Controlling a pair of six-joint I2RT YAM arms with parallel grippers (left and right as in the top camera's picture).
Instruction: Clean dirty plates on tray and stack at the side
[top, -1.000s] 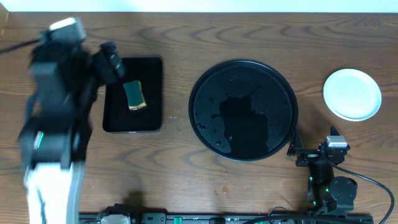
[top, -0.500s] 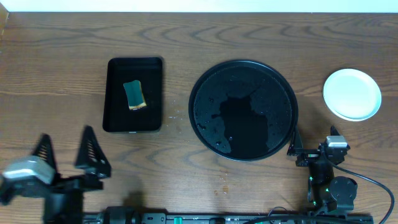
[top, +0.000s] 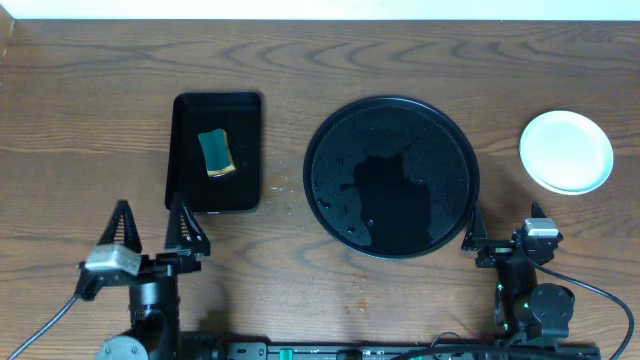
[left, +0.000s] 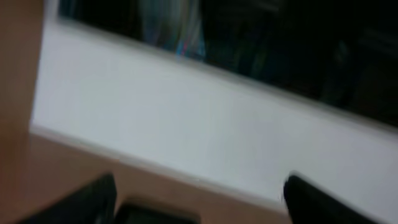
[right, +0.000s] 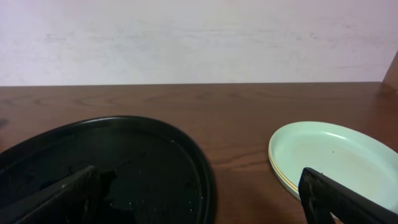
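Note:
The round black tray (top: 392, 176) sits mid-table, wet and holding no plates; its rim also shows in the right wrist view (right: 186, 149). The plates (top: 566, 151) are stacked on the bare wood at the far right. In the right wrist view (right: 336, 158) the top one is pale mint and a yellow edge shows beneath it. My left gripper (top: 150, 215) is open and empty near the front edge, just in front of the rectangular tray. My right gripper (top: 505, 232) is open and empty at the front right, between the round tray and the stack. The left wrist view is blurred, with its fingers (left: 205, 208) apart.
A smaller rectangular black tray (top: 190, 170) at the left holds a green-and-yellow sponge (top: 216, 152). A pale wall runs along the table's far edge (right: 199, 43).
My left arm has swung from over the rectangular tray at the back left down to the front edge. The right arm, trays and plates have not moved.

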